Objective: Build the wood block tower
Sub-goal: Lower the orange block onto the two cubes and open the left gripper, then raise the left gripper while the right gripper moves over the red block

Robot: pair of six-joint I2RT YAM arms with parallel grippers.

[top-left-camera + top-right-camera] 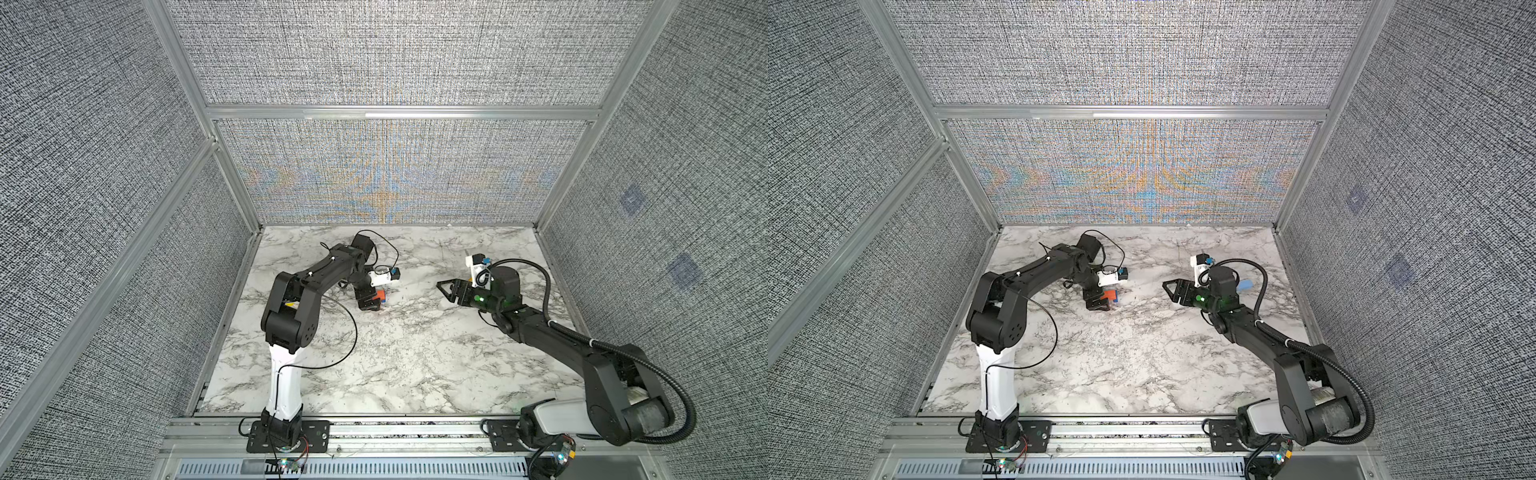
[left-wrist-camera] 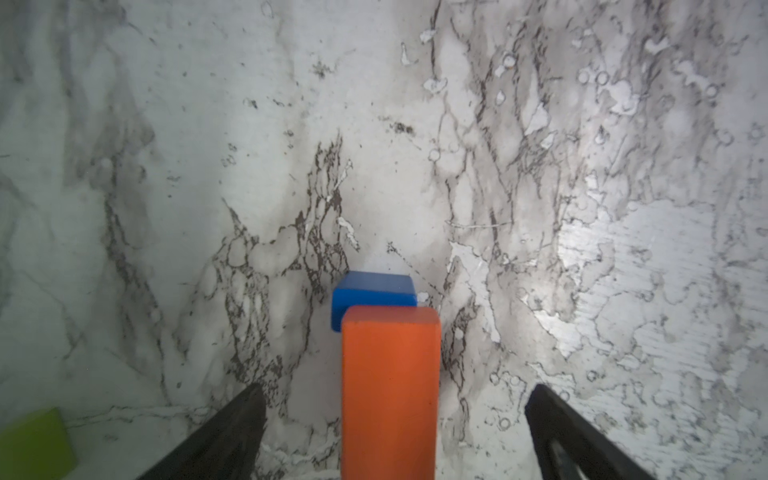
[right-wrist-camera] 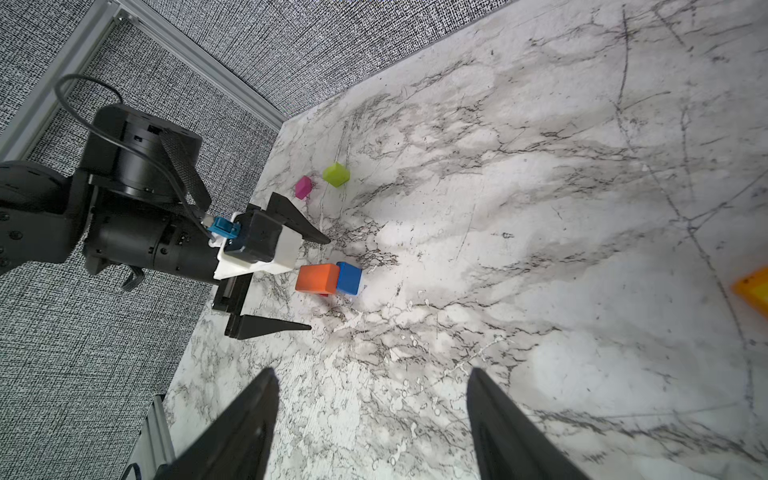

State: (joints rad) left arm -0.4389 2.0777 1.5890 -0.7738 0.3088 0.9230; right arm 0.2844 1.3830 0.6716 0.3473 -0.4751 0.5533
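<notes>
Straddling left pincer (image 3: 318, 283): jaws spread wide, gripping nothing, with a gap on either side of the orange block (image 2: 390, 374) lying between its fingers.
Blue block (image 2: 374, 291): just past the fingertips, touching the orange block's far end.
Red sliver (image 3: 323, 294): showing under the orange block.
Lime block (image 3: 336, 174), magenta block (image 3: 304, 187): outside the left pincer, beyond one finger.
Right pincer (image 3: 370, 370): parted, empty, well apart, pointing toward the left pincer.
</notes>
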